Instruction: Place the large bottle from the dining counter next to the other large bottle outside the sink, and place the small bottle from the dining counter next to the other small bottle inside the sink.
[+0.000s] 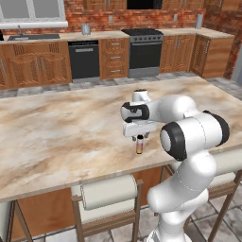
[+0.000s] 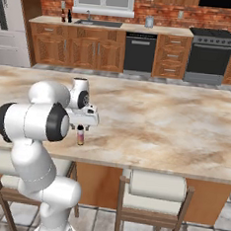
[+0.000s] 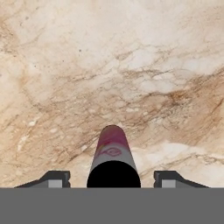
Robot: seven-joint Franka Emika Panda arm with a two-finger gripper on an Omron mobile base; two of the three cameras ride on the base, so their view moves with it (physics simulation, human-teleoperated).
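The hand (image 3: 113, 181) hangs straight down over the small bottle (image 3: 112, 155), its fingertips (image 3: 56, 179) spread to either side of the dark cap with a clear gap on each flank, so nothing is pinched yet. The bottle stands upright on the marbled dining counter (image 1: 61, 132), near its front edge, directly under the hand (image 1: 139, 137) in the left base view and likewise in the right base view (image 2: 81, 128), where the bottle (image 2: 80, 136) shows its whitish upper body and pinkish lower part. To do the grasp well, I judge the fingers should come in evenly on both sides, with the bottle centred between them, and grip below the cap on the body so the narrow bottle does not tip or slip. Lifting should be straight up. The sink (image 2: 98, 23) lies on the far wall counter, well apart.
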